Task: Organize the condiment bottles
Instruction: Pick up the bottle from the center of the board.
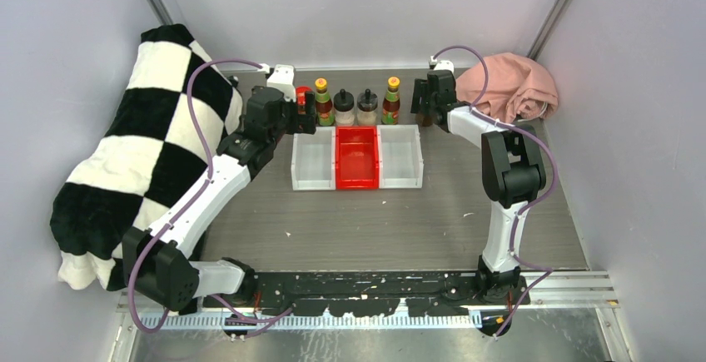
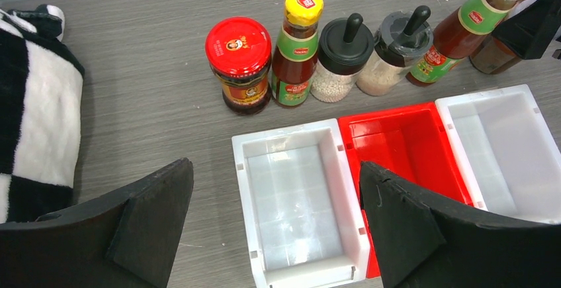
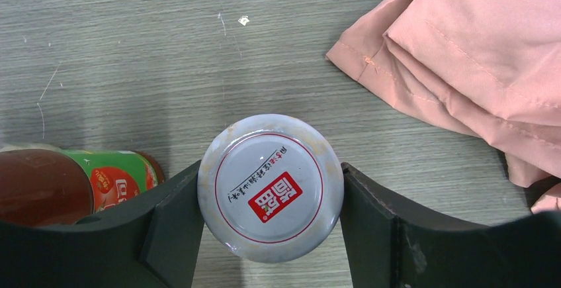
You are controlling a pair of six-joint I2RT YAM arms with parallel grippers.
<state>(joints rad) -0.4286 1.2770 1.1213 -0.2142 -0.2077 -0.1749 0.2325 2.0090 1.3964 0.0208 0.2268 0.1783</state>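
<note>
I see pale grey walls (image 1: 358, 4) on three sides; grey wood-grain table (image 1: 375, 220); black-and-white checked blanket (image 1: 133, 154) at left of frame; pink cloth (image 1: 512, 87) upper right; even, soft light.

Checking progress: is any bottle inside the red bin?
No, the red bin holds nothing; its bare floor shows in the left wrist view.

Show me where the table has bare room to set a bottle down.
Widest bare table: between three bins and near edge. Smaller patch between checkered blanket and red-lidded jar. Crowded: the bottle row behind the bins, where the right gripper clamps a white-lidded jar beside the pink cloth.
</note>
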